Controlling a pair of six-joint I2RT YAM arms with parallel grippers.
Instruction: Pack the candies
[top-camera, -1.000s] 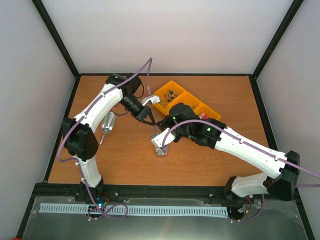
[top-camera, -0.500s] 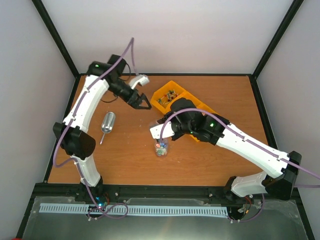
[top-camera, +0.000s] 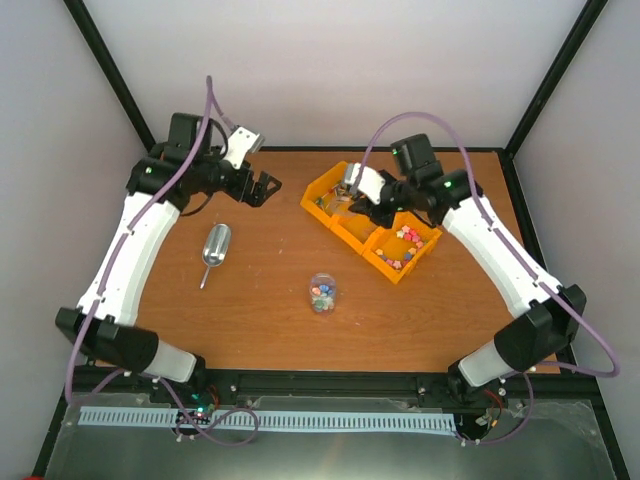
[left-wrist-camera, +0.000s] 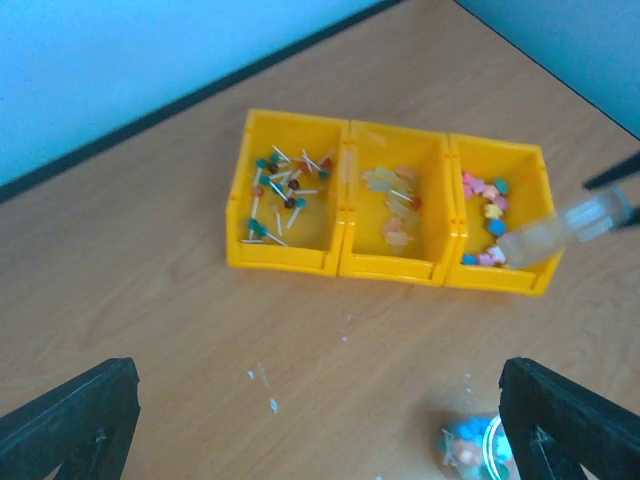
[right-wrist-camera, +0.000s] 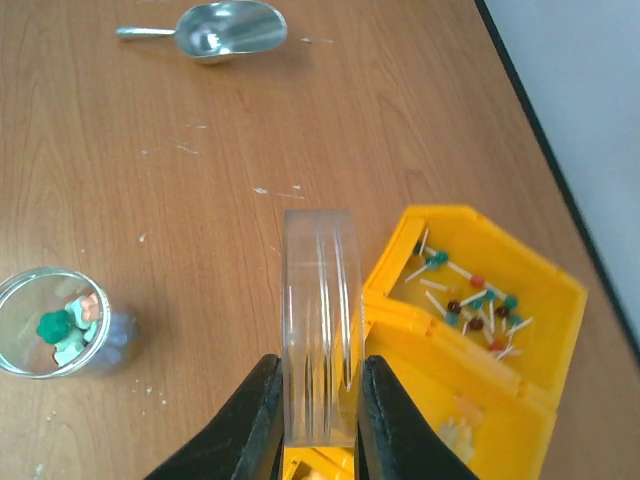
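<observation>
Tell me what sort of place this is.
Probably a robot lab test cell: a wooden table boxed in by white panels, a left arm and right arm bolted at its near edge, plus yellow bins and a metal scoop.

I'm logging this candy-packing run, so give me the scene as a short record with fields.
left hand: open, empty
right hand: shut on clear lid, above bins
jar: upright, uncapped, few candies inside
scoop: lying empty, left of jar
bins: three yellow, joined; candies in all three
</observation>
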